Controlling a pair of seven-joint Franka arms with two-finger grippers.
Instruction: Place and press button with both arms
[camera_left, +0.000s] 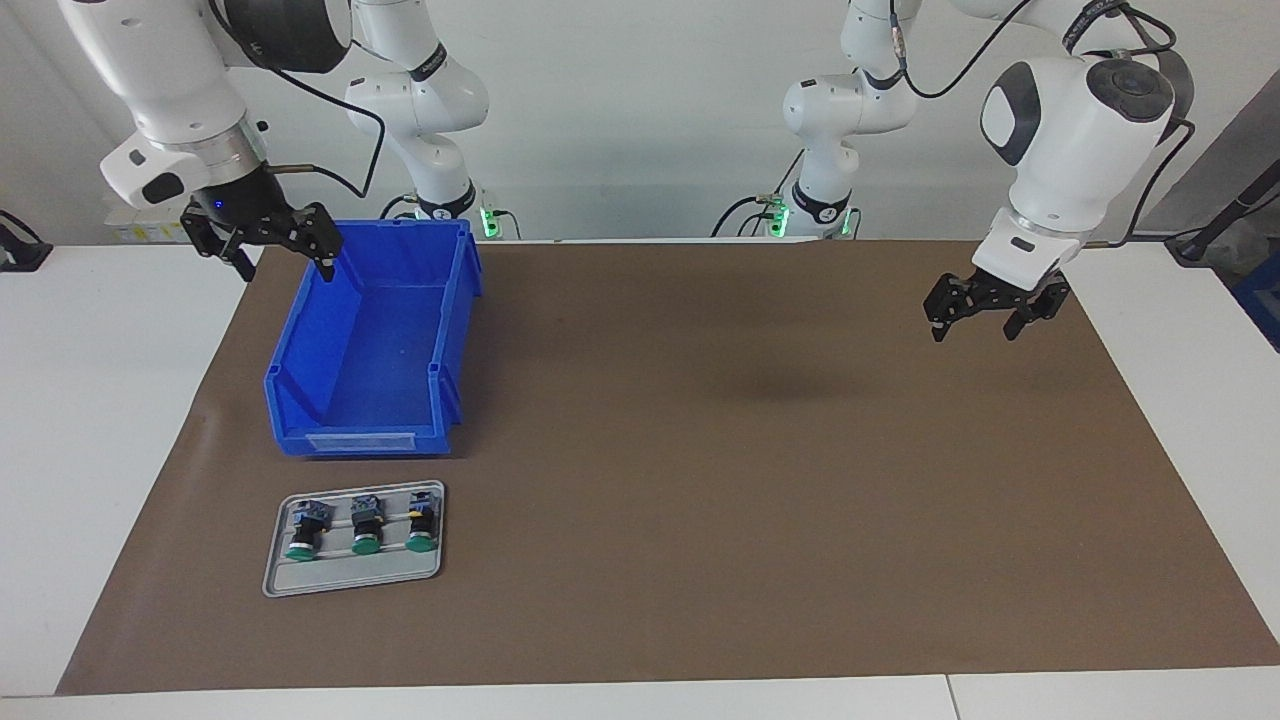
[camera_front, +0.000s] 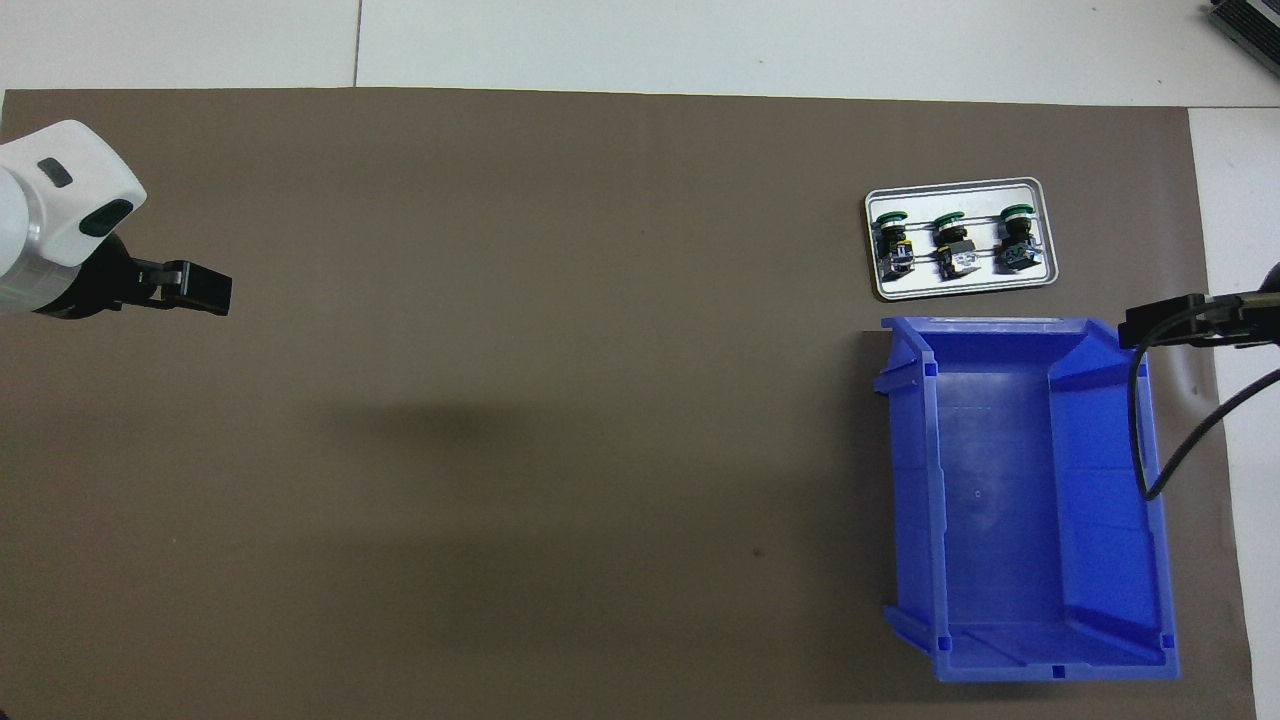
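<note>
Left tool (camera_left: 986, 315) spread wide, holds nothing, touches nothing, up in the air over the bare brown mat (camera_left: 750, 450) at the left arm's end of the surface (camera_left: 100, 400). Right tool (camera_left: 268, 245) also spread, empty, hangs over the rim of the blue bin (camera_left: 375, 345) at the corner farthest from the robots, on the right arm's end; cannot tell if a fingertip touches the rim.

Three push-buttons lie in a row in a small grey tray (camera_left: 355, 582), just beside the bin and farther from the robots than it. All lie on their sides, green caps pointing away from the robots. The button (camera_left: 305, 528): round green cap, black cylindrical body, blue-grey block at rear, sits at the row's end toward the right arm's end of the surface. Middle button (camera_left: 366, 524) looks alike. Third button (camera_left: 422, 520) has a yellow mark at rear.

Tray: flat, rectangular, rounded corners, raised lip, dull metal look. Bin: glossy hard plastic, open top, low cut front with a clear label strip, nothing inside. Mat: matte, smooth, brown, covers most of the white surface. Arms white, dark joint caps, black cables.
</note>
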